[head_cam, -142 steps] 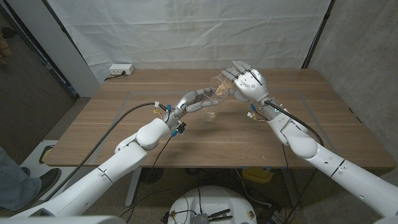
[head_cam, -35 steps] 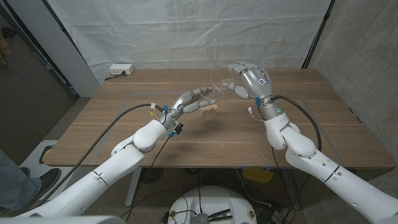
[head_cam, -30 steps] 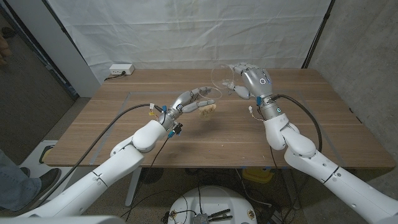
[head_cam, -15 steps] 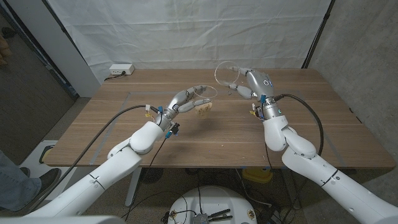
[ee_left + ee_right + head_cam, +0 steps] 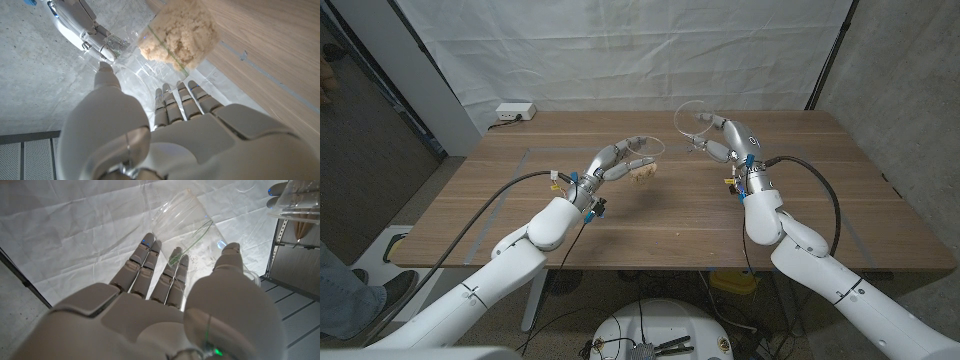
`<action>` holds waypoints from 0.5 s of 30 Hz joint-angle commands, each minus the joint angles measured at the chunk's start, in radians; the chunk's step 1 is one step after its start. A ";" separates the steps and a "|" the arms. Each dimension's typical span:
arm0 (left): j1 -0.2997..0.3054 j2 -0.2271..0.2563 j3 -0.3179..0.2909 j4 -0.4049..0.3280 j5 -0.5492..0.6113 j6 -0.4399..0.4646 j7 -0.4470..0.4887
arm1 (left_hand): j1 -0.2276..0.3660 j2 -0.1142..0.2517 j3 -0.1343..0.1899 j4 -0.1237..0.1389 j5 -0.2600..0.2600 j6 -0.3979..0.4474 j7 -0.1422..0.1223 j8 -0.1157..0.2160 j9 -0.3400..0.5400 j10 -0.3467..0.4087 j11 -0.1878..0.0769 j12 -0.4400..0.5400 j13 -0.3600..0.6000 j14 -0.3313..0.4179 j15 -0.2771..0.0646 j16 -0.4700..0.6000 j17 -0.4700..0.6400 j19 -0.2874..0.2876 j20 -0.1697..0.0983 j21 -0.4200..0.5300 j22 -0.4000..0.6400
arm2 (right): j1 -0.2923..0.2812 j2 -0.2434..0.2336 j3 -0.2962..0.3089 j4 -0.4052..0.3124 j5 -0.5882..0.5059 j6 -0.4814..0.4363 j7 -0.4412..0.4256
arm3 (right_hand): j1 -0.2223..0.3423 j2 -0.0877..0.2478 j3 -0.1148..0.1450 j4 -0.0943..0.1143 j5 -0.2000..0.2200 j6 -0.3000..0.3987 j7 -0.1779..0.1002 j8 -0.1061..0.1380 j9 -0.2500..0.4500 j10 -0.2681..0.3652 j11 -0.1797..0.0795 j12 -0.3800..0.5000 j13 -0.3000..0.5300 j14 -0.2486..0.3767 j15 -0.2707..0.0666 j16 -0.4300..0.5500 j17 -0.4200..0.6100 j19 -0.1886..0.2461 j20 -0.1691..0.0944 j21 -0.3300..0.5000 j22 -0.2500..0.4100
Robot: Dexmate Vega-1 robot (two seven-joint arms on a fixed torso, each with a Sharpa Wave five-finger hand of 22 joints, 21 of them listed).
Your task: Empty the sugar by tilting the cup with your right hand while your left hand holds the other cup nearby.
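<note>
No text, label, brand or number can be read anywhere in these views.

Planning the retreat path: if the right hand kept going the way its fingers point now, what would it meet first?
Judging by the right wrist view, the right hand points past its empty cup toward the white backdrop; depth unclear.

left hand (image 5: 150, 135) grips clear cup (image 5: 165, 55) (brown sugar (image 5: 177, 32) inside)
</note>
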 commanded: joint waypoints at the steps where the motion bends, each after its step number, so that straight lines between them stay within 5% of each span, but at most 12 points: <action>1: 0.003 -0.014 0.002 0.014 0.020 0.006 0.038 | 0.004 0.006 -0.006 0.001 -0.002 0.007 -0.007 0.003 0.005 0.000 0.001 -0.005 0.002 -0.008 -0.023 -0.005 0.002 -0.017 -0.005 -0.005 0.006 | -0.022 0.023 0.012 0.013 0.128 -0.008 0.010 | 0.002 0.011 0.025 0.028 -0.003 0.009 -0.013 0.000 0.004 0.003 0.004 -0.004 0.004 0.005 -0.134 -0.004 0.002 0.005 -0.104 0.001 0.005; 15: -0.006 -0.047 0.004 0.061 0.039 -0.020 0.082 | 0.003 0.004 -0.009 0.002 -0.001 0.007 -0.011 0.003 0.005 0.002 -0.001 -0.003 0.002 -0.014 -0.026 -0.005 0.002 -0.021 -0.014 -0.005 0.005 | -0.025 0.042 0.006 0.065 0.212 -0.018 0.003 | 0.000 0.011 0.025 0.028 -0.007 0.011 -0.011 0.000 0.004 0.005 0.006 -0.005 0.004 0.000 -0.128 -0.009 0.002 -0.001 -0.099 -0.002 0.005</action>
